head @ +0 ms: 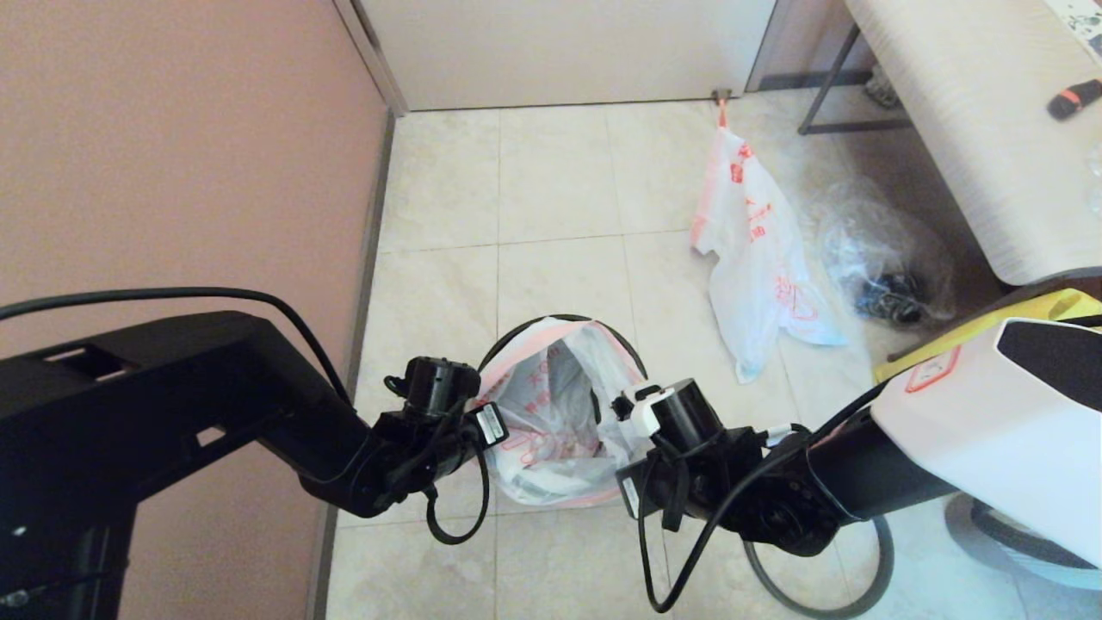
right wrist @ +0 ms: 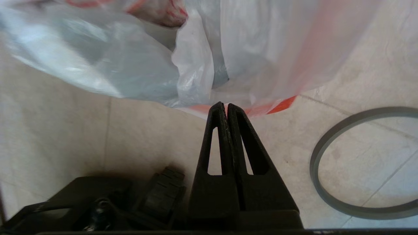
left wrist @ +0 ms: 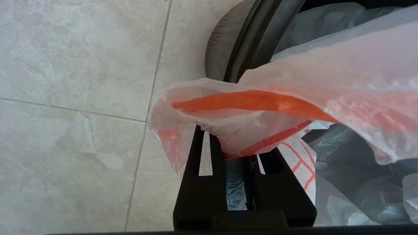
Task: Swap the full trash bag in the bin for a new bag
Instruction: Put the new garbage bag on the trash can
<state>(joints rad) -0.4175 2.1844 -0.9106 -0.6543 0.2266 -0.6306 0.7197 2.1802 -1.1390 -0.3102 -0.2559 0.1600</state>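
Note:
The full trash bag (head: 551,413) stands in the black bin (head: 560,319), its mouth pulled wide between my two grippers. My left gripper (head: 498,409) holds the bag's left edge just outside the bin's rim (left wrist: 251,39). In the left wrist view the orange-hemmed plastic (left wrist: 261,101) drapes over the left gripper (left wrist: 238,137) and hides its tips. My right gripper (head: 624,412) is at the bag's right edge; this gripper (right wrist: 226,104) is shut, tips pinching the orange hem (right wrist: 281,104). The new bag (head: 758,258) lies by the door, flat and printed.
The dark-grey hoop (head: 887,560) lies on the tile floor under my right arm, off the bin, and shows in the right wrist view too (right wrist: 326,182). A clear plastic bag (head: 887,250) and a yellow tote (head: 1033,314) sit right, below a table (head: 973,129). A pink wall (head: 172,155) stands left.

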